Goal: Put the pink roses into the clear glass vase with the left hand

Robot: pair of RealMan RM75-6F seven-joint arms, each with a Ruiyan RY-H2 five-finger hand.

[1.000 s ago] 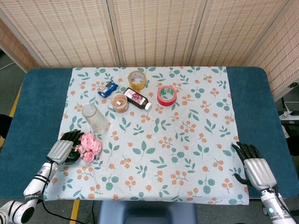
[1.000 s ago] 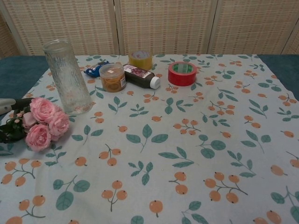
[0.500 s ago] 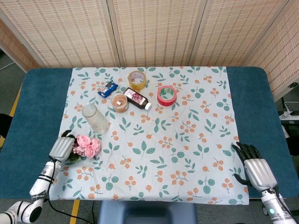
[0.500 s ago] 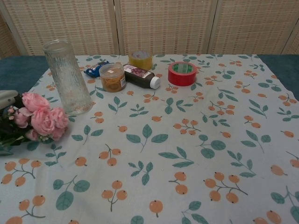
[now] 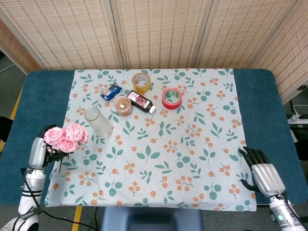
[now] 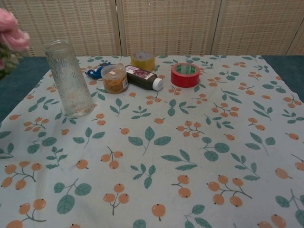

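Observation:
My left hand (image 5: 38,151) holds the bunch of pink roses (image 5: 66,137) by the stems, lifted off the table at the left edge. In the chest view the pink roses (image 6: 12,33) show only at the top left corner, and the hand is out of frame there. The clear glass vase (image 5: 98,122) stands upright just right of the flowers; in the chest view the vase (image 6: 69,78) is at the left, empty. My right hand (image 5: 263,174) hovers over the blue table at the front right, fingers apart, holding nothing.
Behind the vase lie a blue packet (image 5: 110,91), a small jar with orange contents (image 5: 123,106), a dark bottle on its side (image 5: 141,101), a yellow tape roll (image 5: 141,82) and a red tape roll (image 5: 172,98). A floral cloth (image 5: 192,159) covers the table.
My left hand has raised the roses from the cloth and drawn them up and to the left. In the chest view they went from the table to the top left corner. The right hand stayed still.

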